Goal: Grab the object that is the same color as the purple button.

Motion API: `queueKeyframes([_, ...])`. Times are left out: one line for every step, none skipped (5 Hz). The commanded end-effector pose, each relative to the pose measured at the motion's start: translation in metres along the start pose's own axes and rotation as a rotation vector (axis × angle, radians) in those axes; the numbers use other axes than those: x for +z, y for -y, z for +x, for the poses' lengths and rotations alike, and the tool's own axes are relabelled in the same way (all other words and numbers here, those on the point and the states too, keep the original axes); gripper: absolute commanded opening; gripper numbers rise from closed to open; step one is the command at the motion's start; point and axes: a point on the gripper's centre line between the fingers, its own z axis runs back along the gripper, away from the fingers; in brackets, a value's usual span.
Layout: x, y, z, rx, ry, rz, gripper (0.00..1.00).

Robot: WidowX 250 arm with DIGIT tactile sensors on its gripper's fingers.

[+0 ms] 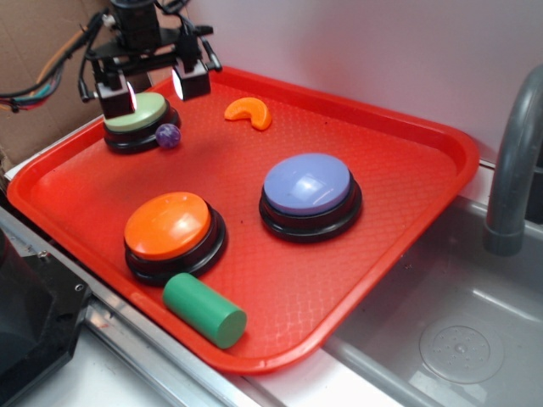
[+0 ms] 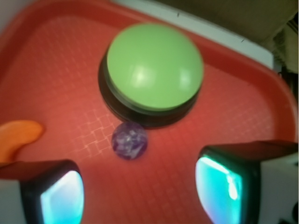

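Note:
The object, a small shiny dark-purple ball (image 1: 168,136) (image 2: 130,140), rests on the red tray (image 1: 373,178) right beside the green-topped button (image 1: 137,119) (image 2: 154,65). The purple button (image 1: 309,194) stands mid-tray, to the right. My gripper (image 1: 155,87) (image 2: 140,196) hovers open above the tray's back left corner, over the green button. In the wrist view the ball lies just ahead of the gap between the two fingers, touching neither.
An orange-topped button (image 1: 172,232) and a green cylinder (image 1: 204,309) sit near the tray's front edge. An orange crescent slice (image 1: 249,112) (image 2: 18,135) lies at the back. A metal sink (image 1: 441,339) and grey faucet (image 1: 515,161) are to the right.

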Motion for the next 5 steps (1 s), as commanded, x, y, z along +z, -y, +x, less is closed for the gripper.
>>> queueKeyframes([-0.019,-0.001,0.013,0.066,0.032,-0.027,1.0])
queueKeyframes([-0.028,-0.004,0.015,0.086,0.03,-0.037,1.0])
queueKeyframes([-0.034,-0.008,0.016,0.095,0.017,-0.042,1.0])
queueKeyframes([-0.037,-0.009,0.017,0.096,0.023,-0.054,1.0])
queueKeyframes([-0.039,-0.01,0.017,0.108,0.011,-0.068,0.76])
